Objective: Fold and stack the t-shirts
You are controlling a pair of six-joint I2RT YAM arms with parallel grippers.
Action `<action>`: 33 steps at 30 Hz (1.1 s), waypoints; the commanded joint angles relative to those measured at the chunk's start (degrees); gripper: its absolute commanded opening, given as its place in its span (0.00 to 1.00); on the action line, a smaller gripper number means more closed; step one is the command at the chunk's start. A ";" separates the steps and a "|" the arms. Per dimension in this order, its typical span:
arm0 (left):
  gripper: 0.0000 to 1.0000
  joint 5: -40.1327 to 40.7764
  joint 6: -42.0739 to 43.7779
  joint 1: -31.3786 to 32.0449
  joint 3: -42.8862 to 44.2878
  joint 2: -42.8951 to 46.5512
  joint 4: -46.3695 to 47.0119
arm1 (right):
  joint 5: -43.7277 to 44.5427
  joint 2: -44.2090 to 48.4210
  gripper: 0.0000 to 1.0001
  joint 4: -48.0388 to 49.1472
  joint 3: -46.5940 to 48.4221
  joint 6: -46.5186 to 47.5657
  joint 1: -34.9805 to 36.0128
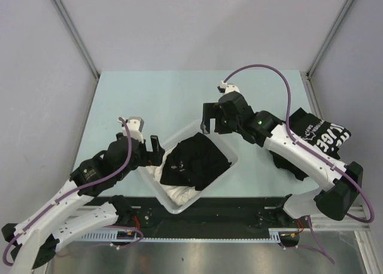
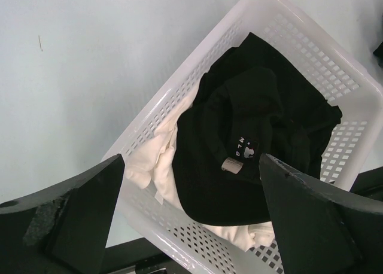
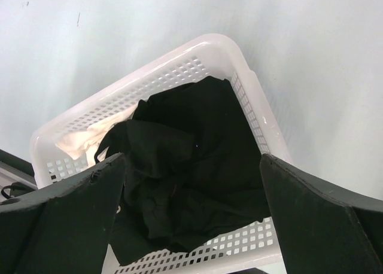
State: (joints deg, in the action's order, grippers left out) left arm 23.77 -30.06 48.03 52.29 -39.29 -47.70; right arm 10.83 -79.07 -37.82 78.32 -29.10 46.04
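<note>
Tabletop [image 1: 167,100] carries one white slotted basket [image 1: 234,160], set between the two end effectors. One plain black t-shirt [image 1: 194,161] lies crumpled in it over white cloth [image 1: 179,194], just beyond the left end effector [image 1: 157,151] and beneath the right end effector [image 1: 212,125]. A second, lettered t-shirt [image 1: 326,136] lies well to the right of the right end effector, partly under that arm. Both end effectors stand spread wide, holding nothing.
</note>
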 commanded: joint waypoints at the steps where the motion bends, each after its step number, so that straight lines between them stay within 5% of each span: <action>1: 0.99 -0.39 -0.61 -0.31 -0.26 0.53 1.82 | 2.96 2.16 1.00 1.35 2.62 1.24 0.89; 15: 1.00 -0.30 0.71 -0.31 0.18 -0.44 2.26 | 6.92 -5.48 1.00 -3.04 0.17 -2.89 4.76; 33: 0.99 0.84 1.32 -0.31 0.27 0.26 1.21 | 0.60 -9.00 0.99 3.02 -9.15 -7.90 4.58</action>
State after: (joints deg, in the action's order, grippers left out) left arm 23.79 -29.54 48.03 52.12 -39.29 -47.46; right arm 12.12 -88.55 -37.78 70.67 -35.07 50.39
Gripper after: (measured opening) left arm 0.996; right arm 0.994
